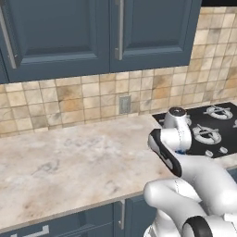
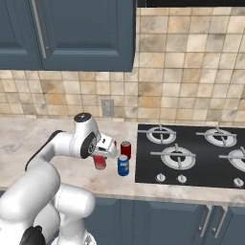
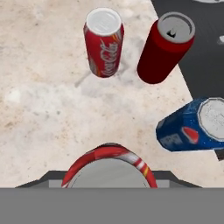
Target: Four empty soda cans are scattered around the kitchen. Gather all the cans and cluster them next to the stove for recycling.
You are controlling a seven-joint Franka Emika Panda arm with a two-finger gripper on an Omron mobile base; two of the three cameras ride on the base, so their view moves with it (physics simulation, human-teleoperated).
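Placement of the fourth can looks like the step in hand. Largest first, we see the counter (image 2: 28,134), with the stove (image 2: 191,155) set into it. Near the stove's left edge stand two red cans (image 3: 104,43) (image 3: 164,46) and a blue can (image 2: 123,165). Our gripper (image 2: 99,157) is closed on a red-and-white can (image 3: 109,168), just beside them. Next, we judge, lowering and release. The plain red can is open; contents unseen.

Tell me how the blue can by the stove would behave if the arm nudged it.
The blue can stands upright, narrow and tall, so a high nudge would probably tip it. Once down, its round body would likely roll. It looks small and probably light, and might knock the plain red can close behind it by the stove.
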